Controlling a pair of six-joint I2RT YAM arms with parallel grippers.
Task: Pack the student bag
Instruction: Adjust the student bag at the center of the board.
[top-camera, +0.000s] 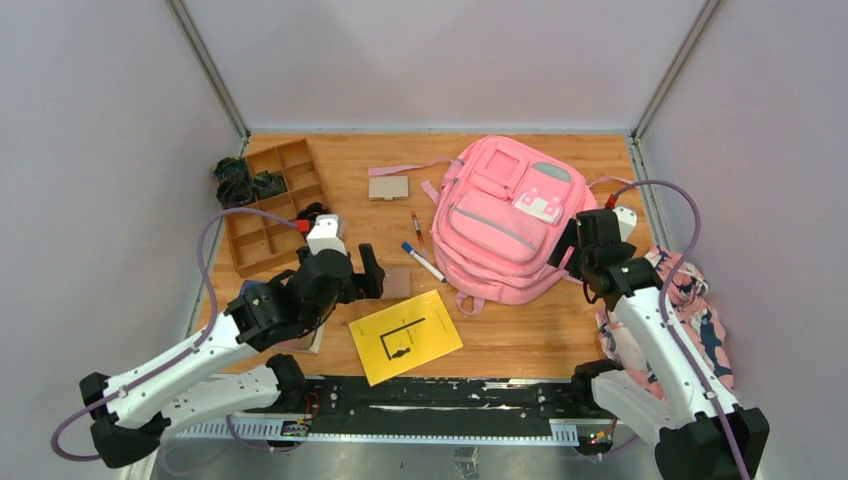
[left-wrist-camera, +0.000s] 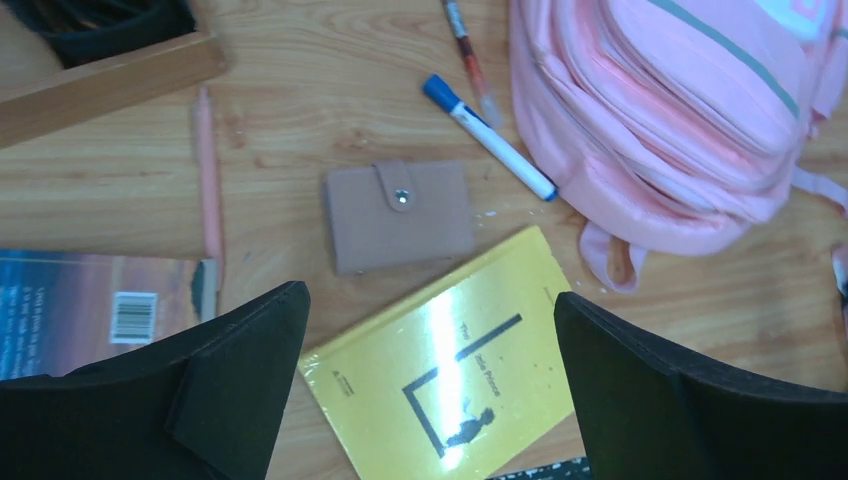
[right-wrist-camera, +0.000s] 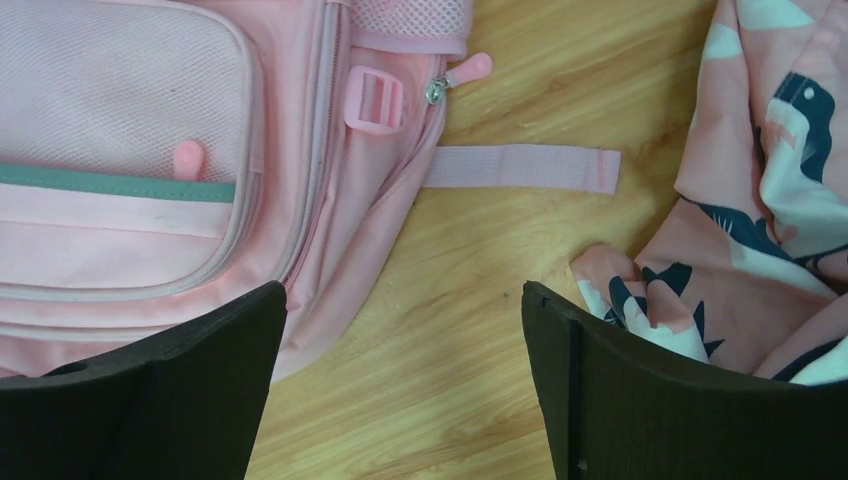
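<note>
The left gripper (left-wrist-camera: 427, 300) hangs with its jaws spread wide and nothing between them. Below it lie a brown wallet (left-wrist-camera: 400, 213) with a snap flap and, touching the wallet's near edge, the top corner of a yellow book (left-wrist-camera: 455, 370). A marker (left-wrist-camera: 490, 137) with a blue cap lies just beyond the wallet, its near end close against the backpack (left-wrist-camera: 680, 120), and a thin pen (left-wrist-camera: 468, 55) lies beside the marker. To the left are a pink pencil (left-wrist-camera: 208, 170) and a book with a barcode (left-wrist-camera: 90, 310), partly under the arm.

The right gripper (right-wrist-camera: 400, 300) is also wide open and empty. It hovers over bare wood of the table (right-wrist-camera: 480, 260), between the backpack's right side and a pink, white and navy cloth (right-wrist-camera: 780, 200). A loose strap (right-wrist-camera: 520, 167) runs from the backpack across the wood toward the cloth, and a pink buckle (right-wrist-camera: 375, 100) sits on the bag's side.

The backpack lies flat on the far right part of the table, pockets up, turned at an angle. At the far left stands a wooden tray (top-camera: 270, 205) with compartments, with black cables (top-camera: 235, 182) at its far corner. A second small brown case (top-camera: 388, 187) lies between the tray and the backpack.
</note>
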